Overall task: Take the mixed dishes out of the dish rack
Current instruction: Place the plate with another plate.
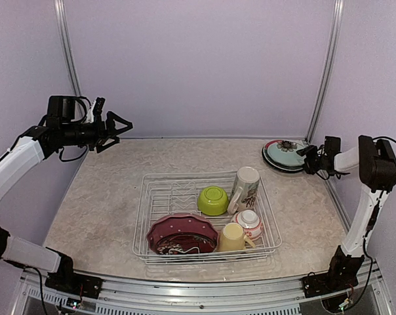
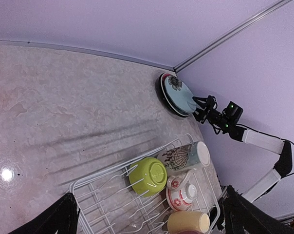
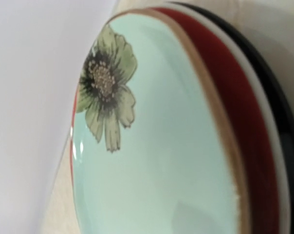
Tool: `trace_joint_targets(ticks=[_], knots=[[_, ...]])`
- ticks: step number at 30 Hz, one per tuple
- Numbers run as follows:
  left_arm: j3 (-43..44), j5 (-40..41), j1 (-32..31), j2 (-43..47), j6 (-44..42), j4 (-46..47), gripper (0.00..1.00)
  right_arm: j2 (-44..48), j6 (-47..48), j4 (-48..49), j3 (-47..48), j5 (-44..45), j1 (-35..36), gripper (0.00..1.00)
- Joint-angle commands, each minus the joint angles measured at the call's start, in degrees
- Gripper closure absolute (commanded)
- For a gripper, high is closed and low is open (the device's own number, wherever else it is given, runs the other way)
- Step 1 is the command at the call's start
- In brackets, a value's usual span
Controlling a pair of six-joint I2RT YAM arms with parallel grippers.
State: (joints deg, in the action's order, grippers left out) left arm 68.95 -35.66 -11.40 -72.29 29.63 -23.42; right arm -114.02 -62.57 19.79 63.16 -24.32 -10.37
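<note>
The dish rack (image 1: 140, 216) is set on the table (image 1: 99, 197) well below and ahead of the left gripper (image 1: 115, 133), which is held high over the table's left side with its fingers spread wide and nothing between them. Inside the rack, well apart from both tools, a dark red plate (image 1: 181, 233), a tilted tall cream mug (image 1: 246, 187), a lime-green bowl (image 1: 213, 200), a pale yellow mug (image 1: 232, 237) and a small white-and-red bowl (image 1: 249, 223) are crowded together. Directly before the right gripper (image 1: 305, 159), by the far right corner, a flowered teal plate (image 3: 161, 146) is stacked on a black-rimmed red plate (image 3: 254, 122); this tool is partly open.
</note>
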Motion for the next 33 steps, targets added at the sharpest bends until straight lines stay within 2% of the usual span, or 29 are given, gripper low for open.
trace_joint_targets(ticks=[1, 14, 22, 28, 33], knots=[[1.4, -0.5, 0.8, 0.4, 0.0, 0.8, 0.01, 4.5, 5.8, -7.1, 0.9, 1.5, -0.5, 0.39], [1.3, 1.6, 1.1, 0.7, -0.8, 0.3, 0.01, 9.5, 25.7, -23.8, 1.0, 7.7, 0.1, 0.15], [1.4, 2.2, 1.0, -0.4, -1.2, -0.2, 0.01, 10.9, 33.8, -31.0, 0.5, 8.9, 0.5, 0.1], [1.8, 3.7, 1.0, -0.4, -2.0, -1.0, 0.01, 19.6, 39.7, -36.6, -3.1, 17.9, 6.1, 0.02], [2.0, 4.8, 1.0, -0.4, -2.5, -1.5, 0.01, 31.4, 39.2, -36.4, -10.7, 22.0, 10.2, 0.0]])
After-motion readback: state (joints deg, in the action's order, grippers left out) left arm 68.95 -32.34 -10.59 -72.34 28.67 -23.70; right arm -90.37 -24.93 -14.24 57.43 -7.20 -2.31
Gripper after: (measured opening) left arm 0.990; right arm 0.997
